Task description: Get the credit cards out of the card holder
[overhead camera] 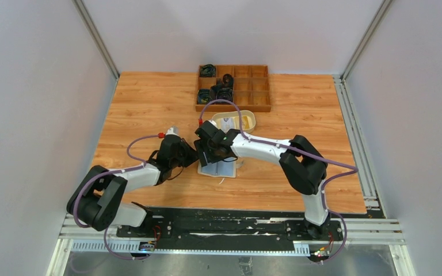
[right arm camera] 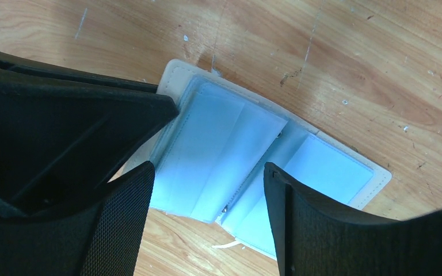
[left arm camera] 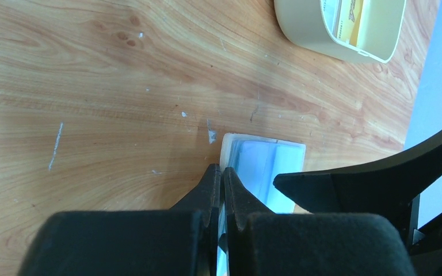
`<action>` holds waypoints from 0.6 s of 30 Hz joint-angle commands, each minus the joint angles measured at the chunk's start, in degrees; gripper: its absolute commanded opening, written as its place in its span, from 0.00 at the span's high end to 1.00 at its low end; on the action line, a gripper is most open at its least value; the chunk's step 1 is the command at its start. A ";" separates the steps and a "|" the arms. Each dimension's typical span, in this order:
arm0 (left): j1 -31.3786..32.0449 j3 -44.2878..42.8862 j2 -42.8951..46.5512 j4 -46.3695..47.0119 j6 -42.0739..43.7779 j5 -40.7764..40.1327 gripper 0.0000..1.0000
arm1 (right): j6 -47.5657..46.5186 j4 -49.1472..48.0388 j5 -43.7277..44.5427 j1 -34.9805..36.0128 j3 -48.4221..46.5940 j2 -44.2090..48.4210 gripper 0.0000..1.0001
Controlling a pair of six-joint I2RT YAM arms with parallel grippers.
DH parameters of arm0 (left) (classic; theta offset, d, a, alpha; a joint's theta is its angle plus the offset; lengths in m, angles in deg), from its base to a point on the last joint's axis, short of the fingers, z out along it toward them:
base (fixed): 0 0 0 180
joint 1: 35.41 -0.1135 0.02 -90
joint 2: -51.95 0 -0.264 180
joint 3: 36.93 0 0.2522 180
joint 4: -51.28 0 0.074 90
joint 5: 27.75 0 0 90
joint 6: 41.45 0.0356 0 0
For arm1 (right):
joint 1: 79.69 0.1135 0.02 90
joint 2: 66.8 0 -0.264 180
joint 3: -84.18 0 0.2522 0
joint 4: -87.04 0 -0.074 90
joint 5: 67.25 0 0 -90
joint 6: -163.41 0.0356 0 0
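Observation:
The beige card holder [overhead camera: 218, 169] lies open on the table, its pale blue inner pockets up; it also shows in the left wrist view [left arm camera: 265, 158] and the right wrist view [right arm camera: 236, 149]. Pale blue-grey credit cards [right arm camera: 328, 167] sit in its pockets. My left gripper [left arm camera: 223, 169] is shut on the holder's left edge; in the top view it [overhead camera: 193, 156] is at the holder's left side. My right gripper [right arm camera: 208, 167] is open and empty just above the holder's middle fold, and in the top view it [overhead camera: 211, 150] hides the holder's upper part.
A cream oval dish [overhead camera: 233, 121] stands just behind the holder, with a pale card and something yellow in it; it also shows in the left wrist view [left arm camera: 345, 29]. A wooden compartment tray [overhead camera: 233, 87] with black items stands at the back.

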 commanded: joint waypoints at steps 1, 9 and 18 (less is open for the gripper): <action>0.35 -0.88 1.69 -1.79 -0.40 -1.96 1.00 | -0.07 1.38 3.22 0.96 1.37 -1.56 0.27; 0.35 -1.23 3.92 -4.66 0.05 -3.38 1.00 | -0.83 1.64 6.75 0.88 5.74 -0.98 0.27; 0.35 -1.62 6.30 -7.53 0.86 -4.94 1.00 | 0.19 1.97 10.64 -3.06 15.28 2.82 0.26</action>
